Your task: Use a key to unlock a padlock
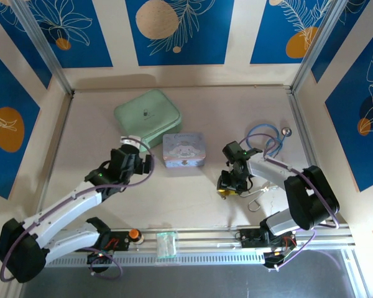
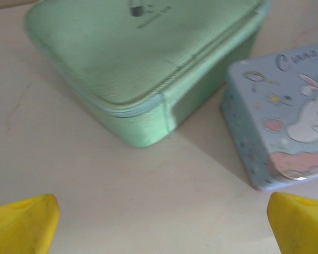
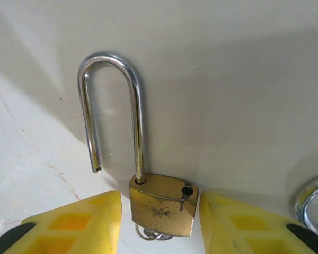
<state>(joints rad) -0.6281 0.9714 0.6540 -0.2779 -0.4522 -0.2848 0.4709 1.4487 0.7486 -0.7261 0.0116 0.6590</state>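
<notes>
1. The padlock (image 3: 161,206) is seen at lower centre, shackle open, between the parted fingers (image 3: 79,225) of the right gripper (image 3: 159,222), ungripped.
2. The left gripper (image 2: 161,222) is held wide open.
3. Silver metal (image 3: 151,234) beneath the padlock is cut off, unidentifiable.

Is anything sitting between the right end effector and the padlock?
Nothing visible. The padlock lies directly between the yellow fingers of the right end effector, its shackle open and pointing away. A silver loop lies off to the side.

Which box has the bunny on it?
The small blue tin: a white bunny is on its lid. The bigger green case has just a tiny mark.
</notes>
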